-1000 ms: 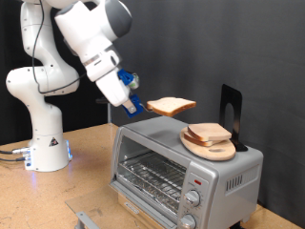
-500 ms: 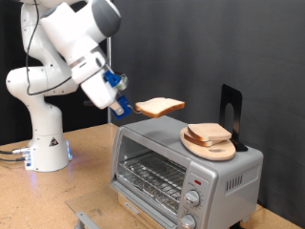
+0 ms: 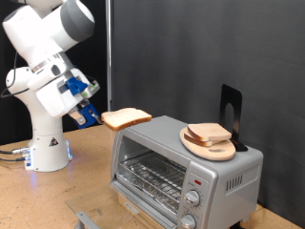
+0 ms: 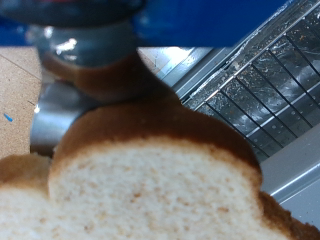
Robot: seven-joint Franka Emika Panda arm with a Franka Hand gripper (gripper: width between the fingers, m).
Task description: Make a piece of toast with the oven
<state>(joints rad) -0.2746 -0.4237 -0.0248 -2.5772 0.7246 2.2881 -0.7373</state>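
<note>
My gripper [image 3: 96, 116] is shut on a blue-handled metal tool that carries a slice of pale bread with a tan crust [image 3: 126, 118] and holds it flat in the air, just off the upper left corner of the silver toaster oven [image 3: 181, 162] in the exterior view. The oven's glass door hangs open and its wire rack [image 3: 152, 175] is bare. In the wrist view the slice [image 4: 150, 185] fills the picture close to the camera, with the rack [image 4: 265, 80] beyond it. More bread [image 3: 208, 133] lies on a round wooden plate [image 3: 212, 148] on top of the oven.
A black stand [image 3: 230, 113] rises behind the plate on the oven top. The robot's white base [image 3: 46, 143] stands on the wooden table [image 3: 57, 196] at the exterior view's left. The open oven door's grey handle shows near the exterior view's bottom edge.
The gripper has carried the slice to the exterior view's left and down, from above the oven top near the plate to beside the oven's upper left corner.
</note>
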